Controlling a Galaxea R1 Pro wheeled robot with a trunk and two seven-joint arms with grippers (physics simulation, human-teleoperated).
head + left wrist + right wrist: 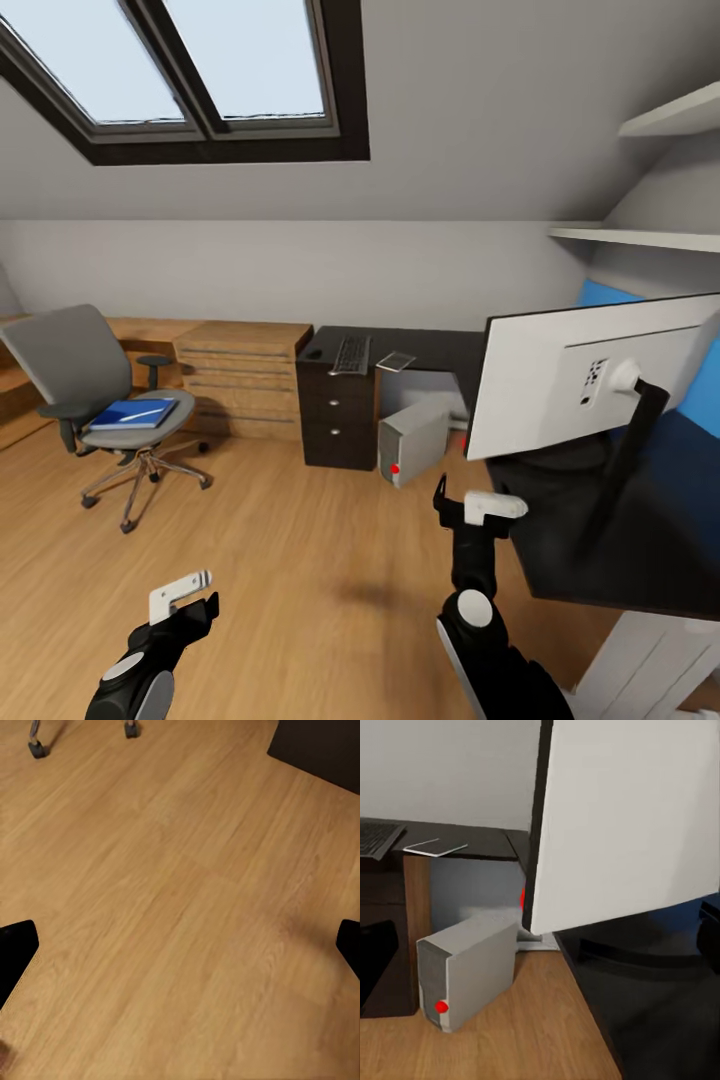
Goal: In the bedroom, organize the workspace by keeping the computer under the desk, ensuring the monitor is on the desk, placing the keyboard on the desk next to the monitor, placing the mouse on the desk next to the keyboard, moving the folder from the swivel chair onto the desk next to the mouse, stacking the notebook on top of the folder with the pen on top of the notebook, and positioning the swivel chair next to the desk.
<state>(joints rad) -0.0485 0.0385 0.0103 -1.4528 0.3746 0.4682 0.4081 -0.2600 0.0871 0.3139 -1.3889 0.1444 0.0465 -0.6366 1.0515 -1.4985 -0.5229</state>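
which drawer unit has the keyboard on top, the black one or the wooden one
The black drawer unit: the keyboard lies on its dark top. The light wooden chest beside it carries nothing.

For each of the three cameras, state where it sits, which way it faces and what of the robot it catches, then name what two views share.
Head view: on the robot's head, facing forward and down across the bedroom at the swivel chair, desk and monitor; left gripper and right gripper show.
Left wrist view: on the left arm, facing down at the wooden floor; dark fingertips at the picture's edges.
Right wrist view: on the right arm, facing the computer under the desk and the monitor's back.
Shared: head and right wrist views both show computer, monitor and keyboard.
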